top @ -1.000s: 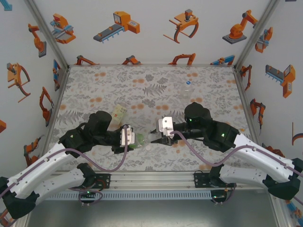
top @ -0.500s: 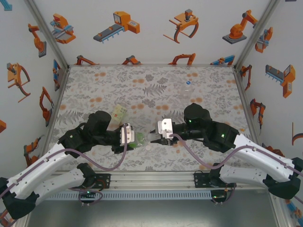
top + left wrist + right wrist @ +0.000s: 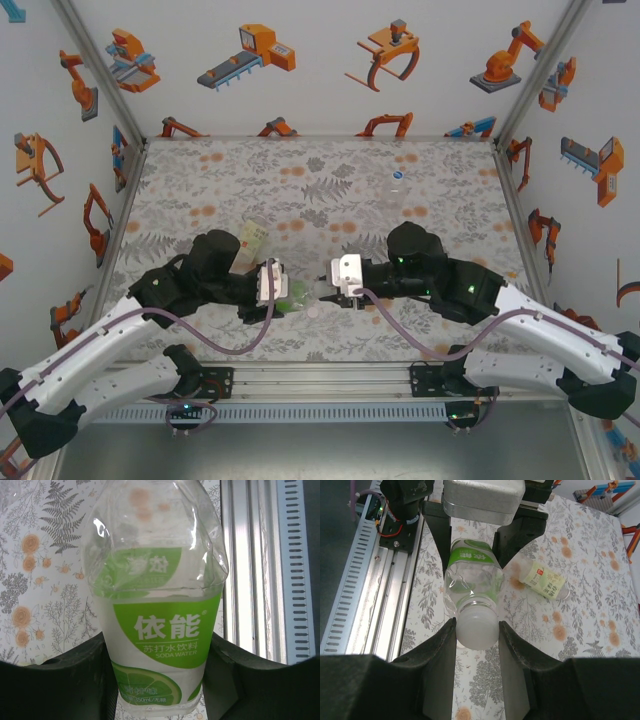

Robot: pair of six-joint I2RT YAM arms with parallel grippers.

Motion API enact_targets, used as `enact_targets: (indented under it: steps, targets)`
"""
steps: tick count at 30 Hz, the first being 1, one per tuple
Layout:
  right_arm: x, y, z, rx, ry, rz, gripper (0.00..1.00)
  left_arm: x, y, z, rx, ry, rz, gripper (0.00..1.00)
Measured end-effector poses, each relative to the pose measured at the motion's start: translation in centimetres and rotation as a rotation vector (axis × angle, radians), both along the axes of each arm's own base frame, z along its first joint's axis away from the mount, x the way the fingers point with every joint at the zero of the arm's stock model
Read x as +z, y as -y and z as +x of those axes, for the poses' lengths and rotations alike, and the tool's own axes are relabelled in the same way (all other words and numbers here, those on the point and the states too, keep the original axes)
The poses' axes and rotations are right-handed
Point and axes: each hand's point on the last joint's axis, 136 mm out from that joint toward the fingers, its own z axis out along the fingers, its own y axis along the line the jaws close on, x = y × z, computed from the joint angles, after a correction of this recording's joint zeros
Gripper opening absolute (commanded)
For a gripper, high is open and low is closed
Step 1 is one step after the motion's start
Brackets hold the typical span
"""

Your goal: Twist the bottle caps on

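Table (image 3: 200,180): fern-and-flower print cloth. White walls (image 3: 320,100) with orange robot pictures. Three clear thin-plastic bottles. Green-label bottle (image 3: 157,630) held in the air at a slant, mouth end up, body clamped in left pincer (image 3: 284,293). Its round white cap (image 3: 476,630) pinched by right pincer (image 3: 327,291). Yellow-label bottle (image 3: 251,240) lying just beyond left pincer. Plain bottle (image 3: 397,186) well beyond right pincer.

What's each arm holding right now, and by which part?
The left gripper clamps the green-label bottle around its labelled lower body. The right gripper grips the white cap at that bottle's mouth.
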Motion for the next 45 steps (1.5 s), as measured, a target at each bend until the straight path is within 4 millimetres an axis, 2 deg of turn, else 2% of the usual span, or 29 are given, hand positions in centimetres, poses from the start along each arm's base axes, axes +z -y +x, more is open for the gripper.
enact_targets:
  steps: [11, 30, 39, 45]
  targets:
    - [0.3, 0.1, -0.9, 0.057, 0.011, -0.003, 0.00, 0.3, 0.1, -0.7, -0.035, -0.035, 0.007, 0.00]
    - [-0.5, 0.8, -2.1, 0.129, 0.116, -0.031, 0.00, -0.1, 0.7, -2.0, -0.084, -0.193, 0.064, 0.00]
    - [0.3, 0.6, -2.5, 0.103, 0.015, 0.078, 0.00, 0.8, 0.1, -2.3, -0.087, -0.132, 0.023, 0.00]
    - [1.1, 0.7, -1.7, 0.017, -0.087, 0.137, 0.00, 1.2, 0.3, -1.9, -0.083, -0.095, 0.005, 0.00]
